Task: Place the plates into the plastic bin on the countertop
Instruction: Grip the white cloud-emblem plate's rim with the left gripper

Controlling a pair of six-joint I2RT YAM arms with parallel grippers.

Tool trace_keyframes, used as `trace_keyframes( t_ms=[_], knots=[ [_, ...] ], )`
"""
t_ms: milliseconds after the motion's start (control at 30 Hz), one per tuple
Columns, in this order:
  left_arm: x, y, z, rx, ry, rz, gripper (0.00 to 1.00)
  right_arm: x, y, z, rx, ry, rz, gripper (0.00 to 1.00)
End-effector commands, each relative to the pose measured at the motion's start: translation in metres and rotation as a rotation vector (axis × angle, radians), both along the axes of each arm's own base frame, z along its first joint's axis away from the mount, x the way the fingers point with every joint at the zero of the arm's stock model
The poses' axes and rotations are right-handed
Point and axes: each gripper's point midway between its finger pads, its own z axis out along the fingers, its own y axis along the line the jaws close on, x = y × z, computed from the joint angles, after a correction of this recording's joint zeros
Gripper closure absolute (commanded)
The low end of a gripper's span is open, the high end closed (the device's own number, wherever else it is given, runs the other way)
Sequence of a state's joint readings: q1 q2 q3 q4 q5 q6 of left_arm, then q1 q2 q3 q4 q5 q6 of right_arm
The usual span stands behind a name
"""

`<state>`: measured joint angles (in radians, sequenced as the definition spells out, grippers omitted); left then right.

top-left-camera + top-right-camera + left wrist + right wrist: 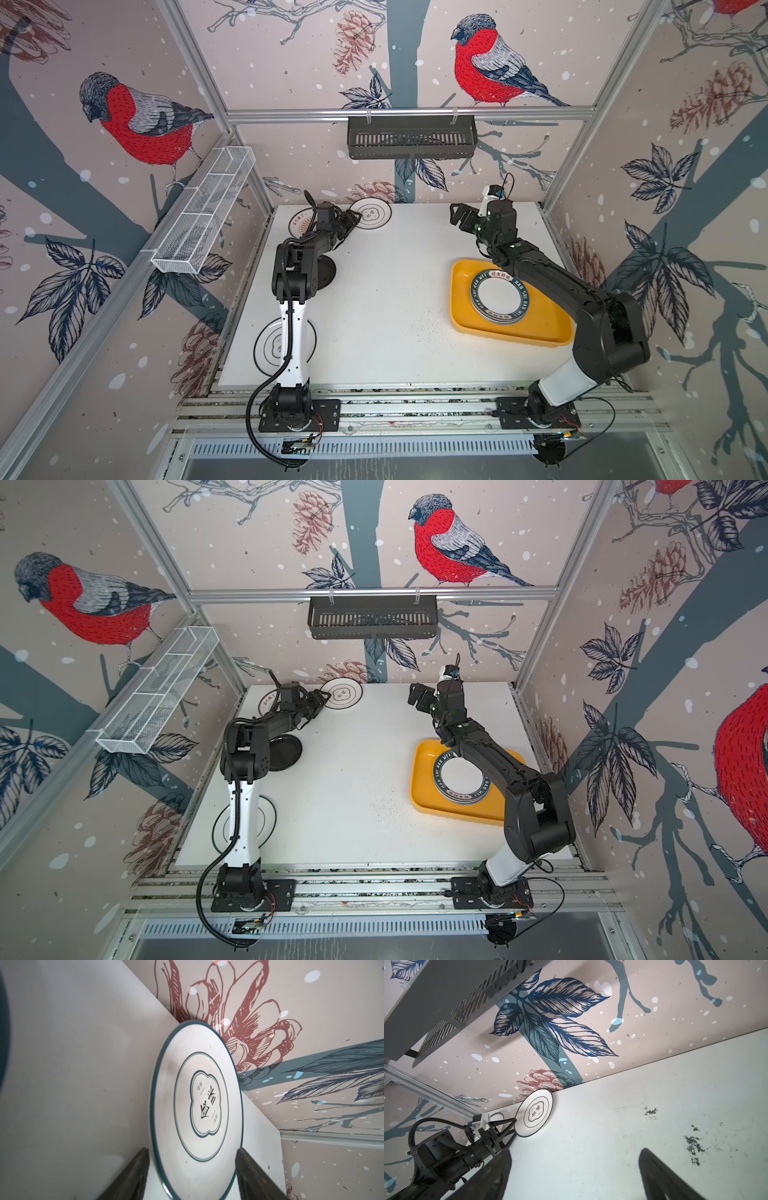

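Observation:
A white plate with a flower outline [372, 212] [197, 1105] lies against the back wall of the countertop [386, 291]. My left gripper [353, 219] [192, 1150] is open, and its two fingers straddle the plate's near rim without pinching it. The right wrist view shows this plate [534, 1115] too. The yellow plastic bin [461, 291] [424, 779] holds a stack of green-lettered plates [498, 301]. My right gripper [455, 216] [575, 1152] hangs open and empty above the back of the countertop, beyond the bin.
A sunburst plate [298, 222], a black plate [326, 272] and another flower plate [270, 345] lie partly under my left arm. A black slotted basket [411, 137] hangs on the back rail. A white wire basket [203, 212] hangs on the left wall.

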<state>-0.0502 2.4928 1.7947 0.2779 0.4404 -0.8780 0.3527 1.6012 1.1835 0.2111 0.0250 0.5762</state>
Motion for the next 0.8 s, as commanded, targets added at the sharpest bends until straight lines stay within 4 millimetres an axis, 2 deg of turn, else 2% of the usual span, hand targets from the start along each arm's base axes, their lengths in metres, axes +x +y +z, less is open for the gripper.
trace_keyframes(
  t_ms=[0, 167, 233, 433, 767],
  knots=[
    [-0.009, 0.004, -0.029, 0.002, 0.105, 0.063, 0.40, 0.000, -0.004, -0.001, 0.004, 0.009, -0.024, 0.04],
    [-0.016, 0.009, -0.041, -0.018, 0.137, 0.125, 0.68, -0.006, -0.004, 0.000, -0.002, 0.007, -0.029, 0.00],
    [-0.019, 0.011, -0.043, -0.026, 0.141, 0.142, 0.74, -0.009, -0.004, 0.001, -0.018, 0.004, -0.030, 0.00],
    [-0.021, 0.008, -0.042, -0.052, 0.127, 0.135, 0.83, -0.013, -0.007, -0.002, -0.026, 0.014, -0.052, 0.01],
    [-0.024, 0.003, -0.017, -0.060, 0.076, 0.099, 0.90, -0.017, -0.006, -0.006, -0.013, 0.025, -0.050, 0.01]
  ],
)
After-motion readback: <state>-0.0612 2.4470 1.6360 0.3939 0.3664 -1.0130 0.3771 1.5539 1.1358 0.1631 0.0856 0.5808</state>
